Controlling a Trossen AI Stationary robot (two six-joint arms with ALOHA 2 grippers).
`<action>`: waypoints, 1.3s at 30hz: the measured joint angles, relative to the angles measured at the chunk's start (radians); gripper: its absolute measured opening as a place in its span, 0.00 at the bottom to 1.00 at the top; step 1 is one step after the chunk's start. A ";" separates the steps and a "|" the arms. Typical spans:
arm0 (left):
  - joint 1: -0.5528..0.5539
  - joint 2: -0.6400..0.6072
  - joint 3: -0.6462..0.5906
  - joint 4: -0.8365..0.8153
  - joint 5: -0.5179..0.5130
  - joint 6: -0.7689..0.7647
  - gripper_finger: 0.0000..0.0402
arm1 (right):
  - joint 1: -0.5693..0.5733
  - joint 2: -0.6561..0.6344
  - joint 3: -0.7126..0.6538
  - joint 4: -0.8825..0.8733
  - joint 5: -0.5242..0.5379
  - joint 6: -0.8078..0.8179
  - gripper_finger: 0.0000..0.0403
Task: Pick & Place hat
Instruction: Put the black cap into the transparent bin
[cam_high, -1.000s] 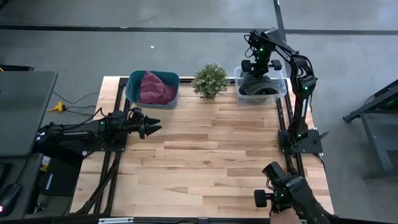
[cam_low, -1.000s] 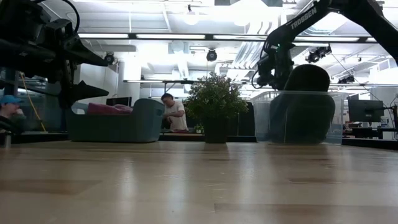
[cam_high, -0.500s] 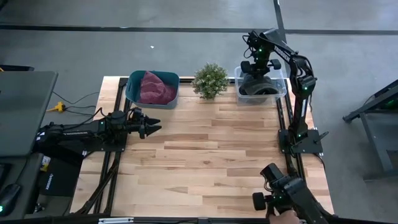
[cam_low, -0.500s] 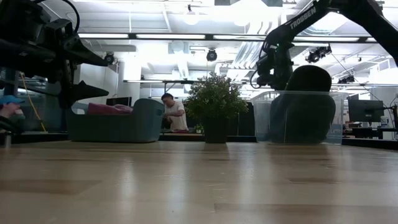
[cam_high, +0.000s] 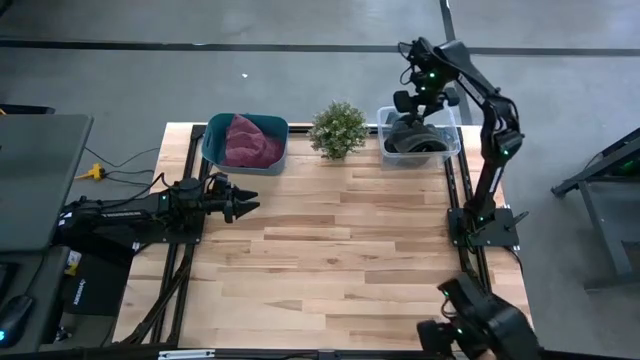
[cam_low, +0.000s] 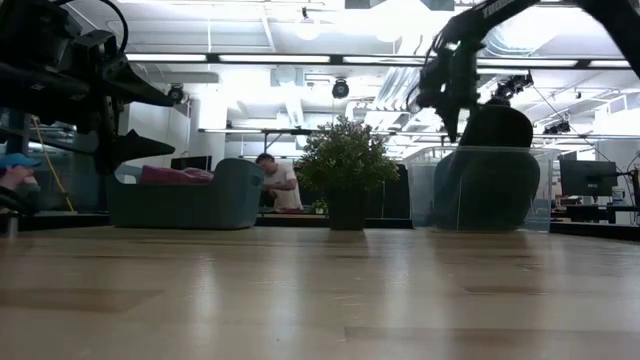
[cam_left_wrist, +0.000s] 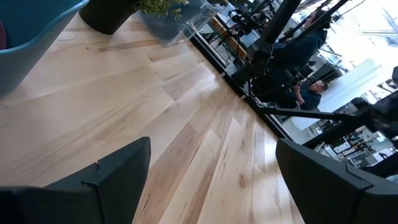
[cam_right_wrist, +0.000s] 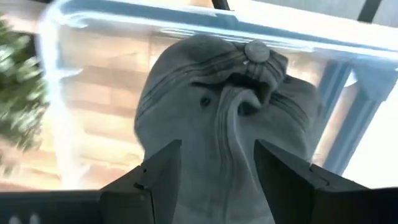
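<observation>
A dark grey hat (cam_high: 414, 140) with a button on its crown (cam_right_wrist: 256, 51) lies in a clear plastic bin (cam_high: 452, 138) at the table's far right; it also shows in the low view (cam_low: 488, 170). My right gripper (cam_high: 422, 92) hangs open above the bin and the hat, touching nothing; in its wrist view (cam_right_wrist: 214, 180) the two fingers stand apart over the hat's crown. My left gripper (cam_high: 243, 204) waits open and empty over the table's left part, and its wrist view (cam_left_wrist: 211, 180) shows only bare wood between the fingers.
A teal bin (cam_high: 212, 140) with a maroon cloth (cam_high: 248, 142) stands at the far left. A small potted plant (cam_high: 337, 128) stands between the two bins. A dark device (cam_high: 475, 325) is at the near right corner. People show beyond the table (cam_low: 280, 180).
My right gripper has opened and risen a little from down at the hat to just above the clear bin, shifting slightly toward the far edge. The hat has stayed in the bin.
</observation>
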 joint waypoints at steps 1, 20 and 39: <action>0.000 0.000 0.000 0.000 0.000 0.000 0.84 | 0.000 -0.019 0.000 -0.001 0.000 -0.020 0.48; 0.000 0.000 0.000 0.000 0.000 0.000 0.84 | 0.273 -0.384 0.001 -0.005 0.221 -0.685 0.48; 0.000 0.000 0.000 0.000 0.000 0.000 0.84 | 0.490 -0.605 -0.489 0.105 0.340 -0.646 0.48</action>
